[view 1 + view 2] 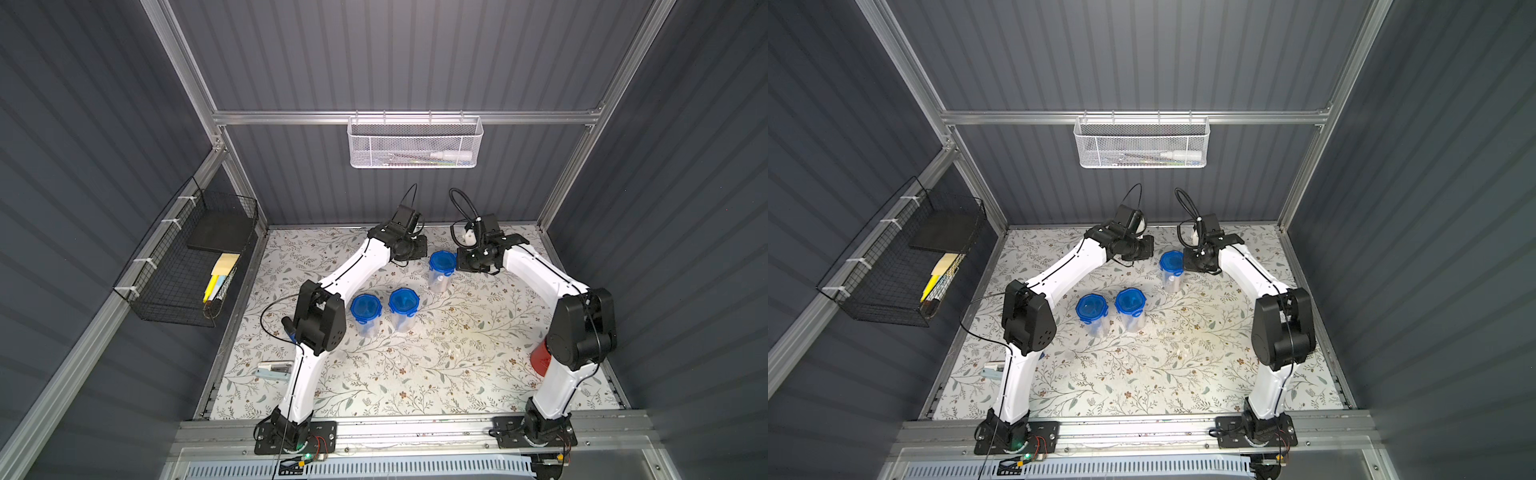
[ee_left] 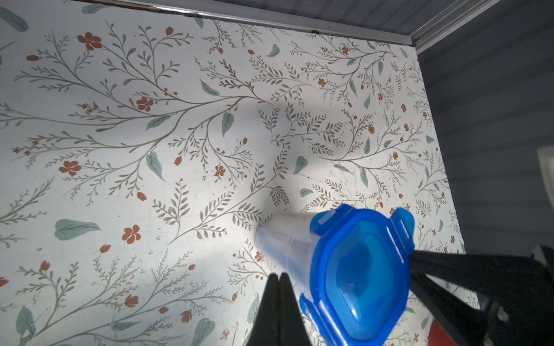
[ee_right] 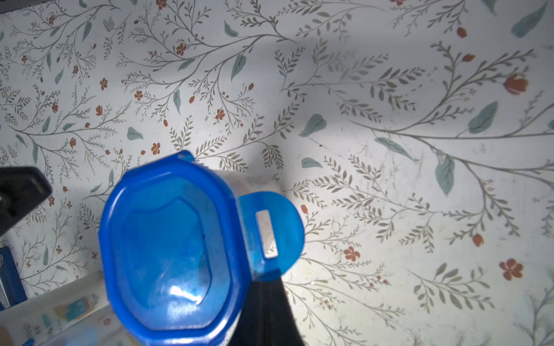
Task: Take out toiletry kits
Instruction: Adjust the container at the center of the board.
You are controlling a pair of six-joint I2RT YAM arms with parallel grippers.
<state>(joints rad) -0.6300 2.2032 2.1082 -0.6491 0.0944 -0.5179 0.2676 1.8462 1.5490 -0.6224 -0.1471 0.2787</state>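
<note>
Left wrist view, left hand [image 2: 278, 280] pinched closed, jar [image 2: 287, 239] contents unclear

Dark ribbed walls [image 1: 415, 54], aluminium frame [image 1: 291, 117], floral tabletop [image 1: 436, 374], white mesh basket [image 1: 374, 145], black wire basket [image 1: 166, 286]

Toiletry kits [image 1: 439, 286] show only as pale, blurred shapes behind the clear wall of an upright blue-lidded jar [image 1: 441, 262], lid on, standing just beside the pinched-together jaws of the right gripper [image 3: 265, 287]; bottles, tubes and brushes cannot be told apart.
</note>
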